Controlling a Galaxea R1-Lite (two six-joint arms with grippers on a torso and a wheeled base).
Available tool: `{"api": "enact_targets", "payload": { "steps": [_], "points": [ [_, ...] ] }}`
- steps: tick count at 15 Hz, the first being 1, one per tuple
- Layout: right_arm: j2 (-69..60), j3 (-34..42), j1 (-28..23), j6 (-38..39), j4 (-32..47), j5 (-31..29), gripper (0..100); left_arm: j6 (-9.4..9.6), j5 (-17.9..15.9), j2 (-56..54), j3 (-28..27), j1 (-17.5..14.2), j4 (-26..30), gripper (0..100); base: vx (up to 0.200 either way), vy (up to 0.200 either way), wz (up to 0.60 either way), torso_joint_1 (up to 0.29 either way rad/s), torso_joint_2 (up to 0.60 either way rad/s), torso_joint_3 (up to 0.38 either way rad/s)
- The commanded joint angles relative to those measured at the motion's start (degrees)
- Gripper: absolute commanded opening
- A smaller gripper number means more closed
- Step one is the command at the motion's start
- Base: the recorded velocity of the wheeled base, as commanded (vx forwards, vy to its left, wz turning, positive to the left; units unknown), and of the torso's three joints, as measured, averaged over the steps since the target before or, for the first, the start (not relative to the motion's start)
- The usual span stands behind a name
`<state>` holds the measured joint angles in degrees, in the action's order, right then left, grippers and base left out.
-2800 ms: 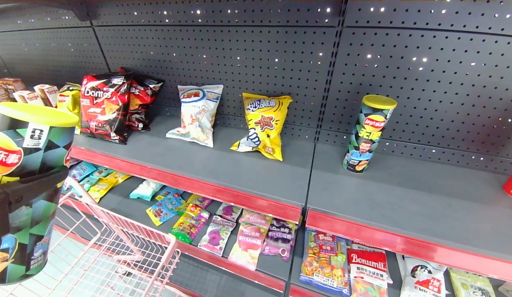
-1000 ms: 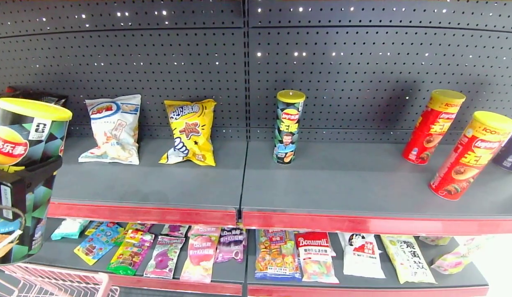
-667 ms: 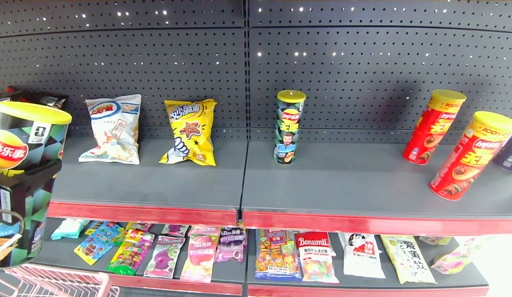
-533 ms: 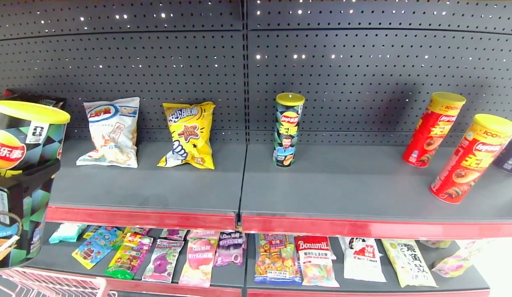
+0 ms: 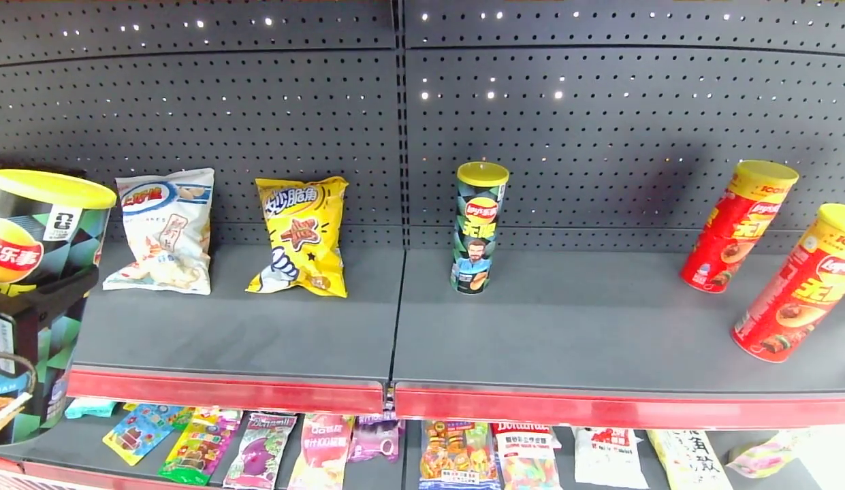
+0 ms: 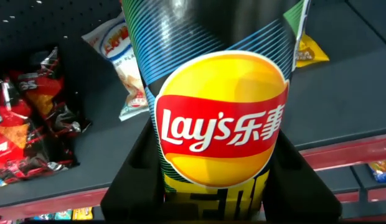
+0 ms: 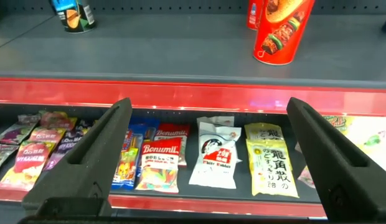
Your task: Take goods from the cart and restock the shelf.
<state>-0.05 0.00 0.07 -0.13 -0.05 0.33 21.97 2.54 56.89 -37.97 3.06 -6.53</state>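
Looking back a few moments, the robot's head has turned to the right and tipped up a little, so the whole picture has slid. The snacks on the shelf did not move, and the big can stays in the same grip. Now the left gripper (image 6: 218, 186) is closed on a tall green and black chip can with a yellow lid (image 5: 48, 218). It holds the can upright at the left, in front of the grey shelf with the red front edge (image 5: 565, 327).

On that shelf a second green and black can (image 5: 478, 228) stands by the back wall. A white snack bag (image 5: 165, 231) and a yellow snack bag (image 5: 301, 235) lean on the wall to its left. A red can with a yellow lid (image 5: 739, 228) and a second red can (image 5: 796, 286) are to its right.

The right gripper (image 7: 208, 155) is wide open with nothing in it, low before the red edge, with candy bags (image 7: 159, 165) on the shelf below
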Motion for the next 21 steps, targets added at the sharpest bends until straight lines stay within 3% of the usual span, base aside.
{"api": "enact_targets", "payload": {
  "steps": [1,4,5,7,8,9,10,11,12,13,14,15,17,18,21],
  "points": [
    [0.05,0.0,0.01,-0.13,-0.04,0.02,100,-0.17,-0.34,-0.47,-0.08,0.02,-0.06,0,0.0,0.0,0.0,0.0,0.0,0.0],
    [0.22,0.0,0.1,-0.31,0.05,0.11,100,-0.52,-1.48,-2.31,0.71,0.02,0.03,0,0.0,0.0,0.0,0.0,0.0,0.0],
    [0.22,-0.18,0.1,-0.57,0.31,0.2,100,-0.52,-3.33,-6.09,2.29,0.1,0.56,0,0.0,0.0,0.0,0.0,0.0,0.0],
    [0.84,-0.18,0.1,-1.62,0.31,0.11,100,-0.17,-5.61,-10.58,3.7,0.1,3.37,0,0.0,0.0,0.0,0.0,0.0,0.0],
    [2.86,-2.64,0.37,-2.41,0.05,1.16,100,0.01,-6.75,-14.53,3.7,0.1,7.33,0,0.0,0.0,0.0,0.0,0.0,0.0],
    [10.33,-9.49,0.54,-1.45,0.66,2.57,100,0.09,-6.84,-15.67,3.78,0.19,8.38,0,0.0,0.0,0.0,0.0,0.0,0.0],
    [26.24,-22.94,0.37,4.88,0.14,2.48,100,-0.26,-6.93,-16.2,3.96,0.19,8.64,0,0.0,0.0,0.0,0.0,0.0,0.0],
    [34.68,-31.2,0.63,6.73,0.31,3.01,100,-0.52,-7.9,-16.46,4.31,0.19,8.2,0,0.0,0.0,0.0,0.0,0.0,0.0],
    [38.63,-33.57,1.51,3.56,0.05,4.5,100,-0.7,-9.65,-16.2,4.4,0.28,7.59,0,0.0,0.0,0.0,0.0,0.0,0.0],
    [41.71,-34.19,3.62,-1.45,-0.83,6.53,100,-1.31,-11.41,-16.38,4.49,0.28,6.45,0,0.0,0.0,0.0,0.0,0.0,0.0],
    [44.96,-34.89,4.85,-3.91,-2.15,6.35,100,-1.31,-10.97,-16.55,4.4,0.28,6.18,0,0.0,0.0,0.0,0.0,0.0,0.0],
    [46.89,-36.04,5.46,-4.35,-2.41,7.05,100,-1.4,-10.45,-16.29,4.05,0.19,6.18,0,0.0,0.0,0.0,0.0,0.0,0.0],
    [48.65,-36.21,11.79,-5.05,-1.88,8.81,100,-2.28,-11.06,-15.76,4.22,0.28,6.27,0,0.0,0.0,0.0,0.0,0.0,0.0],
    [49.71,-35.68,16.8,-5.05,-1.27,8.9,100,-4.21,-12.56,-15.58,4.22,0.37,6.09,0,0.0,0.0,0.0,0.0,0.0,0.0],
    [54.89,-36.12,18.65,-4.7,-0.21,10.31,100,-4.13,-17.48,-15.94,3.61,0.72,6.01,0,0.0,0.0,0.0,0.0,0.0,0.0]
  ]
}}
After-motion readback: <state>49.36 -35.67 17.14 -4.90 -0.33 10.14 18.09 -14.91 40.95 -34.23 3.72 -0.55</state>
